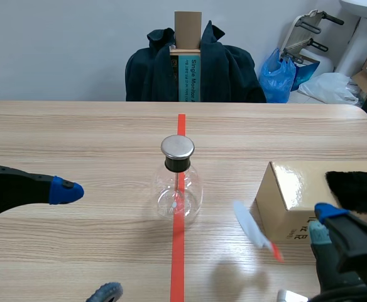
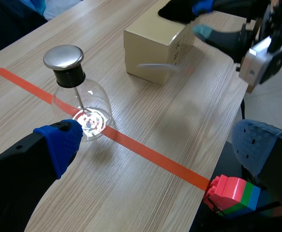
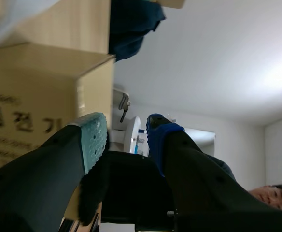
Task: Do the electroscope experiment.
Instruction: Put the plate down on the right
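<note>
Flask (image 1: 178,189) dead centre on tape (image 1: 178,264), cap up, reachable from both sides. Left gripper (image 1: 86,242) spread wide, empty, beside it, prob. on standby. Right gripper (image 1: 322,223) slightly parted near box (image 1: 290,189), pinching nothing; white paddle (image 1: 252,228) blurred ahead, seemingly loose.

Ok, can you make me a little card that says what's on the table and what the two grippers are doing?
Flask: glass flask with metal cap, upright on the red tape line, mid-table.
Box: cardboard box on the robot's right, black fluffy cloth on top.
Paddle: flat white paddle with red tip, blurred, in front of the box, apart from both grippers.
Left gripper: open, beside the flask.
Right gripper: open, at the box's near corner.
</note>
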### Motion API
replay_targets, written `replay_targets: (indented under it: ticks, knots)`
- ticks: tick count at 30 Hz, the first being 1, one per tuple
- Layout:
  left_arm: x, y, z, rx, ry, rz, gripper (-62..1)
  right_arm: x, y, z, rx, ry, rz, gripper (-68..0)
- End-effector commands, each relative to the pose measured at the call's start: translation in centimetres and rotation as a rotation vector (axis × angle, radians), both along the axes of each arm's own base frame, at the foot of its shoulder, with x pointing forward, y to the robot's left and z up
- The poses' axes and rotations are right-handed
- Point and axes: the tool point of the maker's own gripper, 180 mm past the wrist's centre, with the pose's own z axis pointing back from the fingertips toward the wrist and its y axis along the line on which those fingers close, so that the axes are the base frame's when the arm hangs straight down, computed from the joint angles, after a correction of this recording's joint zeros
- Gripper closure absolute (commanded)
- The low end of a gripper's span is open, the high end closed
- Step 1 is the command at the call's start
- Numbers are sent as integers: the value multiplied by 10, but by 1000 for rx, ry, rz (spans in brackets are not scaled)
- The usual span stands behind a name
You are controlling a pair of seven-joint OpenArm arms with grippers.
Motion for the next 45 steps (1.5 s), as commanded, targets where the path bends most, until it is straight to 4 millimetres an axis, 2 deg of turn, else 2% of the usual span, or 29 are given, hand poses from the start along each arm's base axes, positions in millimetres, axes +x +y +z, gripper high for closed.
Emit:
replay_targets:
  ticks: [1, 5, 7, 15, 17, 22, 29, 35, 39, 45]
  knots:
    - [2, -3, 9, -38, -17, 10, -623, 9, 2, 10, 22, -68, 24, -205]
    - [3, -3, 11, -54, -9, 19, -623, 1, -5, -19, -21, 0, 40, -205]
    - [4, -3, 12, -62, -5, 23, -623, -1, -8, -25, -32, 15, 38, -205]
    - [5, -3, 12, -69, -5, 33, -623, 9, -9, -15, -13, -14, 24, -205]
    - [5, -3, 13, -72, -5, 36, -623, 14, -9, -4, 15, -36, 11, -209]
    - [5, -3, 12, -71, -5, 36, -623, 35, -11, 39, 98, -130, -22, -298]
    - [4, -3, 12, -71, -4, 34, -623, 62, -22, 113, 265, -280, -91, -302]
    - [4, -4, 12, -65, -8, 31, -623, 75, -31, 178, 443, -384, -122, -302]
    - [4, -4, 9, -30, -32, 14, -623, 84, -29, 193, 565, -302, -113, -302]
    - [5, -4, 10, -32, -40, 13, -623, 90, -14, 187, 753, -70, -99, -301]
